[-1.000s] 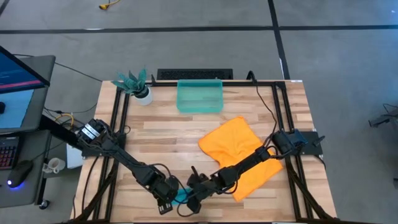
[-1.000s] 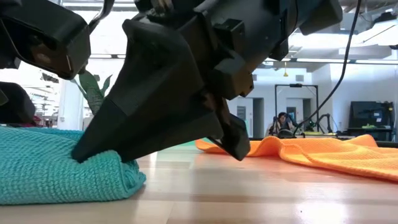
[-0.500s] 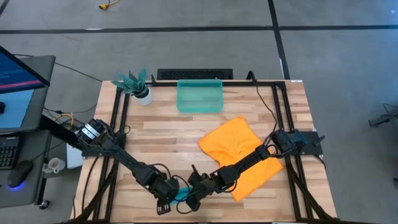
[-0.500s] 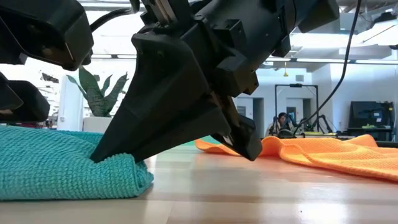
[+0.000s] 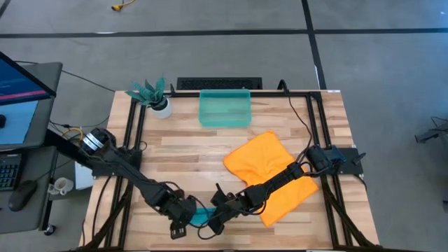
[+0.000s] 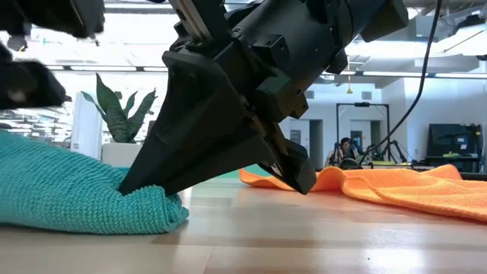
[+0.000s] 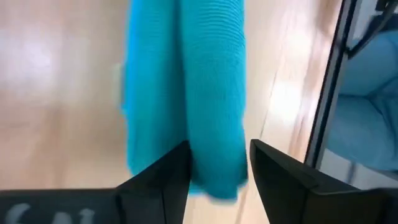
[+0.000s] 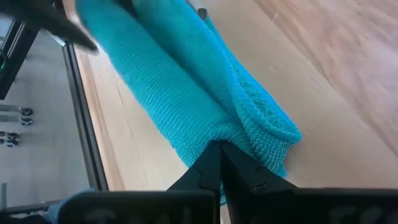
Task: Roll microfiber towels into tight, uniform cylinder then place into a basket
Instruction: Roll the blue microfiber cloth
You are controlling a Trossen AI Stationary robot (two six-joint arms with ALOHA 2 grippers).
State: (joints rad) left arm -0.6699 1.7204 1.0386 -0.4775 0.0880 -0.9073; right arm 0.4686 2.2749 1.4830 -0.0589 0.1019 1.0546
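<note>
The teal-blue microfiber towel [image 5: 200, 215] lies rolled up on the wood table near its front edge, its underside on the boards [image 6: 91, 217]. My left gripper [image 7: 217, 177] is open at the roll's left end, one finger on each side of it, raised in the low view [image 6: 27, 84]. My right gripper [image 8: 221, 163] is shut on the roll's right end. The orange microfiber towel [image 5: 271, 173] lies crumpled and spread out at the right, partly under my right arm. The teal-green basket [image 5: 224, 109] stands at the table's far edge. My left gripper has the roll's end [image 7: 214, 162] between its open fingers; I cannot tell whether they touch it. My right gripper pinches cloth on top of the roll near its right end [image 8: 245, 134] between its shut fingers. The fingers slant down from the right [image 6: 133, 183]. The roll stays on the table.
A teal-leaved plant in a white pot [image 5: 152, 95] stands at the far left corner. Black frame rails [image 5: 133, 147] run along both sides of the table. Bare boards lie between the basket and the towels.
My left gripper has opened, let go of the teal roll's left end, and gone up and a little toward the table's left edge. My right gripper has kept its hold. The roll has shifted slightly to the right, and its left part stands higher.
</note>
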